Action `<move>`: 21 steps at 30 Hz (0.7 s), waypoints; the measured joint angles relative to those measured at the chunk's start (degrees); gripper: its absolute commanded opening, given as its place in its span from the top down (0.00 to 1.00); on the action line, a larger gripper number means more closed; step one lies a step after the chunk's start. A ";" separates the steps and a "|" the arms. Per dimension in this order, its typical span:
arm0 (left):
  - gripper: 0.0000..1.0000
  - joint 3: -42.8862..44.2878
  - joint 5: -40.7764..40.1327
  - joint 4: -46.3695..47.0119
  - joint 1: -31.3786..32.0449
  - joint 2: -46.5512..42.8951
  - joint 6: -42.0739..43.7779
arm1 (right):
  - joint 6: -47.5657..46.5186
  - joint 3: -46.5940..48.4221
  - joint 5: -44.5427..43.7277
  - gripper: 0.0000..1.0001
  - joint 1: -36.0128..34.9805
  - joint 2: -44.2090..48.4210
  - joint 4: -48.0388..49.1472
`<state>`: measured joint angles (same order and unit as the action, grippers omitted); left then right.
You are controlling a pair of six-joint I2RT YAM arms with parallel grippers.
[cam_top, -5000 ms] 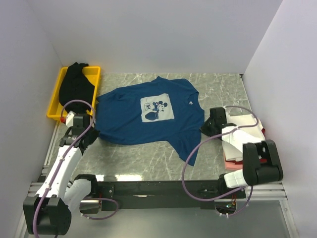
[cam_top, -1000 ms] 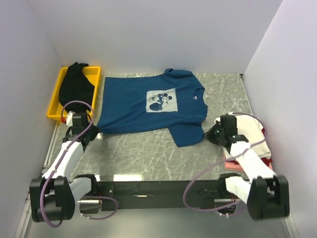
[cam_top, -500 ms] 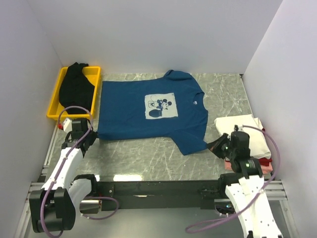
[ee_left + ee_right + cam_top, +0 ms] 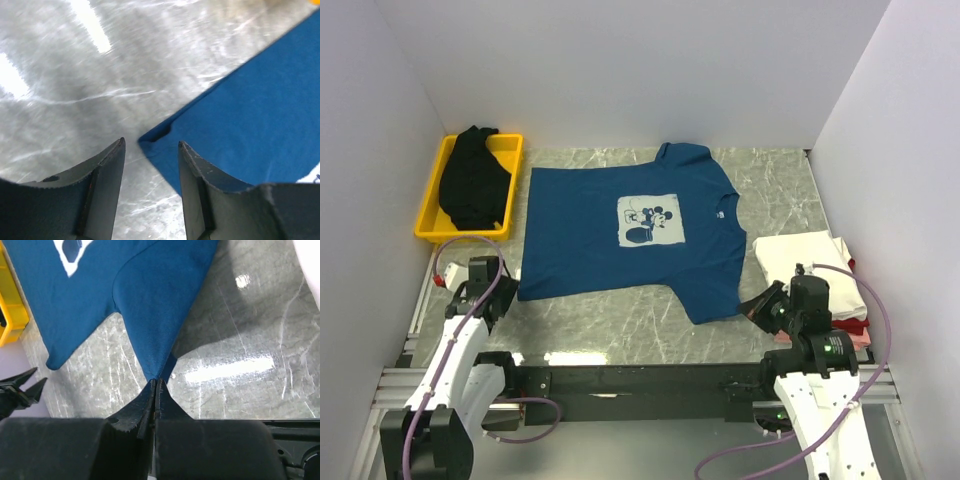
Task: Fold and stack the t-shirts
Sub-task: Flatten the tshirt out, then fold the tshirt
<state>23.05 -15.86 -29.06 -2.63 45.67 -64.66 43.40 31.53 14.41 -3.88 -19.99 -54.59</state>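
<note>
A dark blue t-shirt [image 4: 610, 225] with a pale cartoon-mouse print lies spread flat, print up, in the middle of the table. My left gripper [image 4: 508, 288] stands open at its near left corner, and that corner [image 4: 152, 134] lies on the marble just beyond my fingertips, touching neither. My right gripper [image 4: 156, 382] is shut on the tip of the near right sleeve [image 4: 725, 295], which is drawn to a point and slightly lifted. A black t-shirt [image 4: 470, 182] lies bunched in the yellow tray [image 4: 512, 150]. Folded tees, white on top [image 4: 805, 258] and pink and red beneath, are stacked at the right.
The yellow tray stands at the far left against the wall. White walls close in the marble table [image 4: 620, 320] on three sides. The folded stack sits just beyond my right wrist. A black rail [image 4: 640, 378] runs along the near edge.
My left gripper has opened, let go of the shirt's near left corner, and drawn back. My right gripper has pulled the sleeve toward the near edge, and the shirt has slid right and flattened.
</note>
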 measured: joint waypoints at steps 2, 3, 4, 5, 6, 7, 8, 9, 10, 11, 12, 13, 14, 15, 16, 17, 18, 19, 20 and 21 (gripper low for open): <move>0.49 -0.31 -0.70 -1.42 0.61 -0.09 -1.79 | -0.04 1.03 0.00 1.00 0.00 -1.29 0.22; 0.49 -0.35 -1.07 -2.34 1.11 -0.11 -2.73 | -0.15 1.57 -0.02 1.00 0.00 -1.92 0.42; 0.50 -0.39 -1.31 -3.02 1.53 -0.26 -3.69 | -0.26 2.12 -0.02 1.00 0.00 -2.43 0.61; 0.51 -0.57 -1.53 -3.41 2.05 -0.52 -4.31 | -0.44 2.78 -0.04 1.00 0.00 -3.08 0.68; 0.52 -0.83 -1.73 -3.76 2.75 -1.01 -5.18 | -0.50 3.32 -0.04 1.00 0.00 -3.61 0.92; 0.52 -1.11 -1.79 -3.96 3.39 -1.46 -5.70 | -0.68 3.93 -0.04 1.00 0.00 -4.26 1.20; 0.53 -1.33 -1.84 -4.24 3.93 -1.81 -6.19 | -0.87 4.50 -0.07 1.00 0.00 -4.90 1.53; 0.54 -1.55 -1.84 -4.52 4.46 -2.12 -6.69 | -0.98 4.85 -0.07 1.00 0.00 -5.42 1.88; 0.54 -1.79 -1.86 -4.63 5.07 -2.34 -7.10 | -1.07 5.09 -0.09 1.00 0.00 -5.86 2.23; 0.54 -1.97 -1.88 -4.61 5.53 -2.36 -7.45 | -1.14 5.22 -0.07 1.00 0.00 -6.45 2.80; 0.55 -2.19 -1.86 -4.59 5.92 -2.32 -7.67 | -1.25 5.25 -0.04 1.00 0.00 -6.84 3.10; 0.55 -2.32 -1.81 -4.52 6.27 -2.14 -7.89 | -1.33 5.25 0.00 1.00 0.00 -7.32 3.28; 0.55 -2.49 -1.79 -4.24 6.56 -1.75 -8.02 | -1.33 5.25 0.02 1.00 0.00 -7.67 3.45; 0.55 -2.58 -1.77 -3.96 6.82 -1.20 -8.11 | -1.36 5.25 0.04 1.00 0.00 -8.02 3.65; 0.55 -2.69 -1.73 -3.58 7.06 -0.46 -8.22 | -1.36 5.25 0.07 1.00 0.00 -8.26 3.91; 0.55 -2.80 -1.70 -3.06 7.28 0.35 -8.26 | -1.40 5.25 0.07 1.00 0.00 -8.41 4.11; 0.55 -2.89 -1.62 -2.67 7.48 1.09 -8.35 | -1.49 5.25 0.07 1.00 0.00 -8.48 4.26; 0.55 -2.99 -1.60 -2.25 7.72 1.77 -8.46 | -1.55 5.27 0.07 1.00 0.00 -8.55 4.37; 0.55 -3.13 -1.62 -1.70 7.93 2.34 -8.50 | -1.62 5.35 0.04 1.00 0.00 -8.61 4.37; 0.55 -3.15 -1.77 -1.27 8.09 2.99 -8.57 | -1.77 5.64 0.04 1.00 0.00 -8.72 4.33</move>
<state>19.90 -17.63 -30.33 5.45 48.66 -73.23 41.63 37.17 14.46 -3.88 -28.71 -50.26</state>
